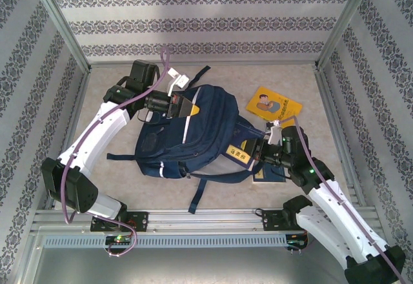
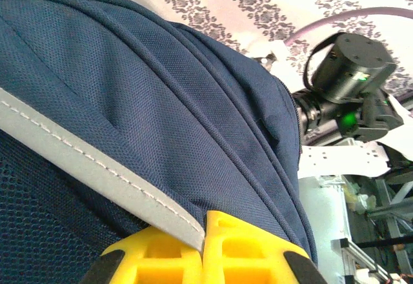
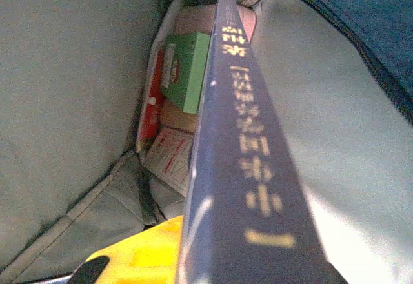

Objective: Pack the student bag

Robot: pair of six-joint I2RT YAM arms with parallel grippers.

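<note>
The student bag (image 1: 193, 135) lies in the middle of the table (image 1: 322, 103). My left gripper (image 2: 205, 245) is clamped on its grey strip (image 2: 97, 161). My right gripper (image 1: 257, 152) pinches a dark blue book (image 3: 251, 142), its tip inside the bag. Next I must push it deeper, then let go.

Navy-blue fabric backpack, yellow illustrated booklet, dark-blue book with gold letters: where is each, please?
Navy-blue fabric backpack (image 1: 205, 131): top external view, middle of its body.
Yellow illustrated booklet (image 1: 274, 106): top external view, its cover.
Dark-blue book with gold letters (image 3: 250, 143): right wrist view, its spine.
</note>
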